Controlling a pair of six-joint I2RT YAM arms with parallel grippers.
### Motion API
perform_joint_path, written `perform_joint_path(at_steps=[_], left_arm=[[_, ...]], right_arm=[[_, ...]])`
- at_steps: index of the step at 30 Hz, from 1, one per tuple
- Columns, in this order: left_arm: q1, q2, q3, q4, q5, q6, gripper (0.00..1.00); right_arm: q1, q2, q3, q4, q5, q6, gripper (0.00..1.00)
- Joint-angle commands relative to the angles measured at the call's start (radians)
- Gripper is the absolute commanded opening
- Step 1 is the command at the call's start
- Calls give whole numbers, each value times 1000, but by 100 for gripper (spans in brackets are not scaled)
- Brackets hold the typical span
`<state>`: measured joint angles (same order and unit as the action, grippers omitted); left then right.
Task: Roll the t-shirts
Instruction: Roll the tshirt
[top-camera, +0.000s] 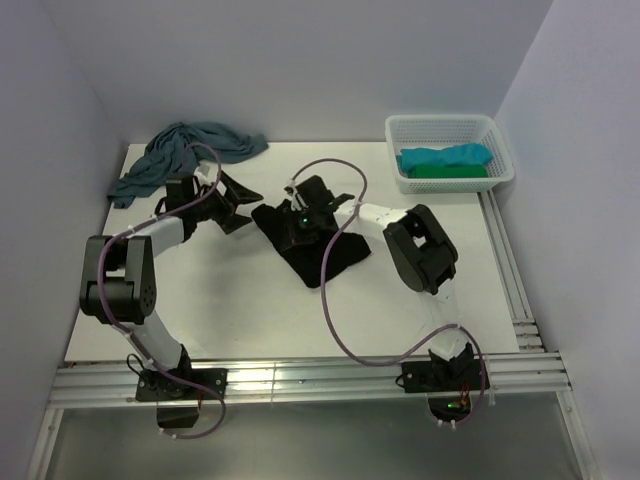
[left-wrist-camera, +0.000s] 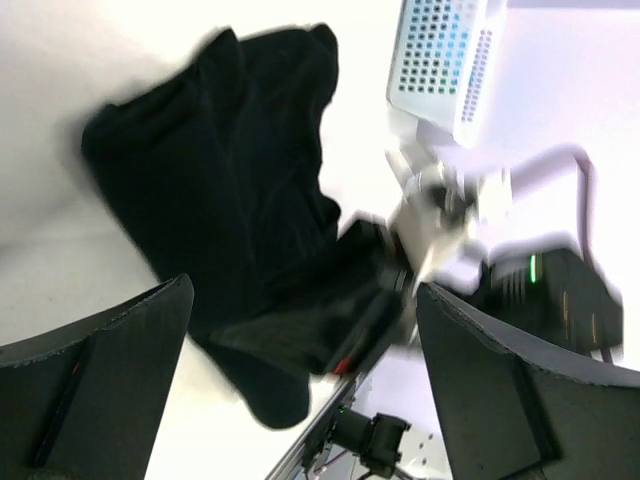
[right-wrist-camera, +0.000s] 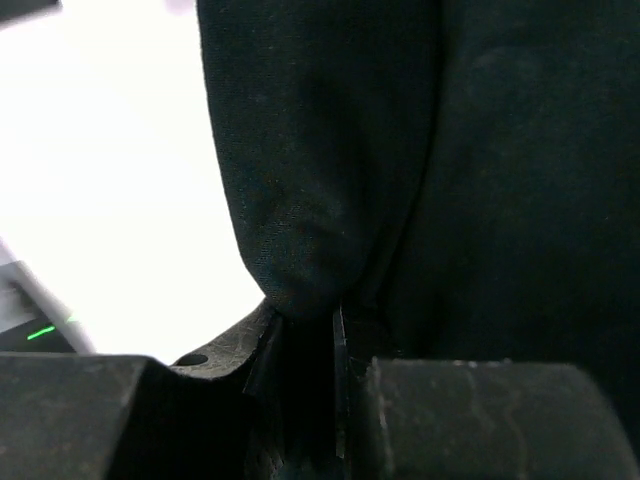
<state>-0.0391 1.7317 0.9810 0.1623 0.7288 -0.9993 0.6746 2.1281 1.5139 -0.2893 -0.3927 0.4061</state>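
Observation:
The black t-shirt (top-camera: 322, 250) lies crumpled in the middle of the table. My right gripper (top-camera: 301, 221) sits on its back left part; in the right wrist view the gripper (right-wrist-camera: 310, 325) is shut on a fold of the black t-shirt (right-wrist-camera: 400, 150). My left gripper (top-camera: 236, 206) is open and empty just left of the shirt; in the left wrist view its fingers (left-wrist-camera: 110, 370) stand wide apart with the black t-shirt (left-wrist-camera: 230, 180) ahead of them. A grey-teal t-shirt (top-camera: 190, 150) lies bunched at the back left. Turquoise (top-camera: 445, 157) and green (top-camera: 450, 171) t-shirts lie in the basket.
The white mesh basket (top-camera: 450, 127) stands at the back right, and also shows in the left wrist view (left-wrist-camera: 440, 60). Walls close in the table at the back and both sides. An aluminium rail (top-camera: 300, 378) runs along the near edge.

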Motion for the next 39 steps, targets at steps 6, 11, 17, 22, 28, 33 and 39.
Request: perform_joint_path(at_steps=[6,11,17,22,28,33,39], left_arm=[[-25,-67,-171,224,29,-19,100],[-61,-77,-189,284,-6,-7,99],[-126,-25,-191,368,-60,-16,99],[-179,25,-211,468,-107,-36,100],[-219,61,-220,454,-141,-4,99],[-243,78,-190,372,-176,45,100],[-268,115,-159,348,-233,68,98]], right_arm=[[-158,49,-95,234,-524,209,0],[-199,55,-112,279,-600,267,0],[-239,46,-225,508,-672,476,0],[-260,59,-277,584,-679,540,0],[-285,99,-301,659,-689,593,0],[-300,115,-314,653,-686,579,0],[-308,122,-328,622,-675,542,0]])
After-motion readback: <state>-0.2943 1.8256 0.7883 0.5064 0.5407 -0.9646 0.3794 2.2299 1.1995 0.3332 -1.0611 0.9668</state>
